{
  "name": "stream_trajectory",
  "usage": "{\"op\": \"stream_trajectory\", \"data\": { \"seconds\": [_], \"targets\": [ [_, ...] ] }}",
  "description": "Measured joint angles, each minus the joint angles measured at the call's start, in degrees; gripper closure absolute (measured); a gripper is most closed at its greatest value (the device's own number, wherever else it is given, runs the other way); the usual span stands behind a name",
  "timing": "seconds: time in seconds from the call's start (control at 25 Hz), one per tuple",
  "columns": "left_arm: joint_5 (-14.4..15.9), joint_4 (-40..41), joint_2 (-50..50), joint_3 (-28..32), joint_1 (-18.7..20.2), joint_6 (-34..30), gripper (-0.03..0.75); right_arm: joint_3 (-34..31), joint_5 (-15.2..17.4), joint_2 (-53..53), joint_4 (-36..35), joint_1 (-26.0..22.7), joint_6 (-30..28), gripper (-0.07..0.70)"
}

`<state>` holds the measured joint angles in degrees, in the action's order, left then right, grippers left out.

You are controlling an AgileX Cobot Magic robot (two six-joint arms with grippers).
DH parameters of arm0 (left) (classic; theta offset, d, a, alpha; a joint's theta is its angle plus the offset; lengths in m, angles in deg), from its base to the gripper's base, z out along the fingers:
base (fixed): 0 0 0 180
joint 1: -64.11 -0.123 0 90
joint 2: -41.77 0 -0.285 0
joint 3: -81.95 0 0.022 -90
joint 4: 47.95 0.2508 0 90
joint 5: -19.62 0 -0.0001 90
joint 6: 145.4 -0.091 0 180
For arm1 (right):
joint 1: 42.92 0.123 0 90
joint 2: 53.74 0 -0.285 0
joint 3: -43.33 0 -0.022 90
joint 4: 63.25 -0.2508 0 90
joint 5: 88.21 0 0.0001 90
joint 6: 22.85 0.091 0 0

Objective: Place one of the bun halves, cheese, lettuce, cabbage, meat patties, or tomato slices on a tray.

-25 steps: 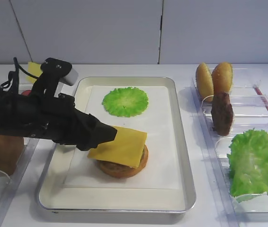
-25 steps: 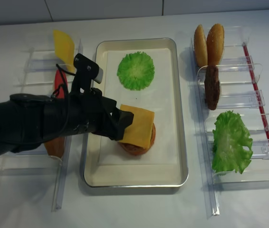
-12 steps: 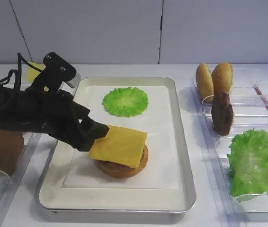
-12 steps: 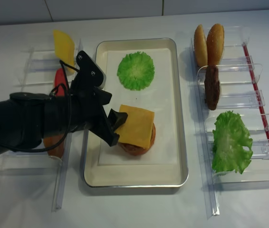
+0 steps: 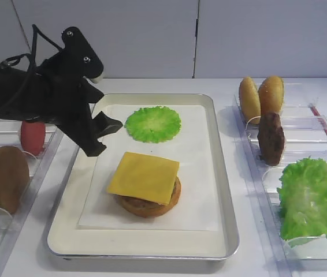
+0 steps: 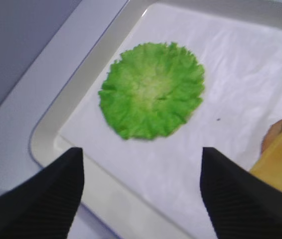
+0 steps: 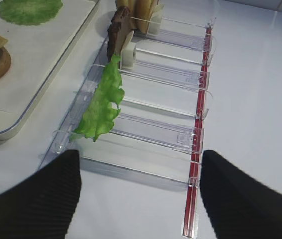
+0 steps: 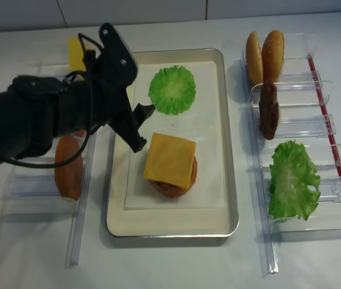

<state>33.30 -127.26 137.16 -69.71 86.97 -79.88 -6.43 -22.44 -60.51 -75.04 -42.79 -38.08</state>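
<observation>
From the front high view, the left gripper hangs over the tray's left rim, jaws spread wide and empty. The smooth square cheese lies flat on the patty, apart from the jaws.

The overhead view adds bare paper liner below the stack and the ruffled lettuce above it.

The left wrist view shows that leaf between wide fingers.

In the right wrist view the right gripper hangs over the tabletop, seemingly open and empty.

Patty mostly hidden beneath cheese
</observation>
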Motion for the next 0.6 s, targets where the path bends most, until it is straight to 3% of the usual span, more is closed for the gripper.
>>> {"op": "stream_trajectory", "data": {
  "seconds": [0.2, 0.36, 0.44, 0.6],
  "targets": [
    [-10.2, 5.89, -1.98, -0.1, 0.0, -3.23, 0.238, 0.0, 0.0, 0.0, 0.0, 0.0, 0.0, 0.116],
    [-17.39, -1.04, -5.28, -0.09, 0.0, -5.73, 0.239, 0.0, 0.0, 0.0, 0.0, 0.0, 0.0, 0.116],
    [-19.72, -3.59, -7.5, -0.09, 0.0, -6.41, 0.238, 0.0, 0.0, 0.0, 0.0, 0.0, 0.0, 0.115],
    [-20.14, -4.68, -11.56, -0.09, 0.0, -6.66, 0.239, 0.0, 0.0, 0.0, 0.0, 0.0, 0.0, 0.116]
  ]
}}
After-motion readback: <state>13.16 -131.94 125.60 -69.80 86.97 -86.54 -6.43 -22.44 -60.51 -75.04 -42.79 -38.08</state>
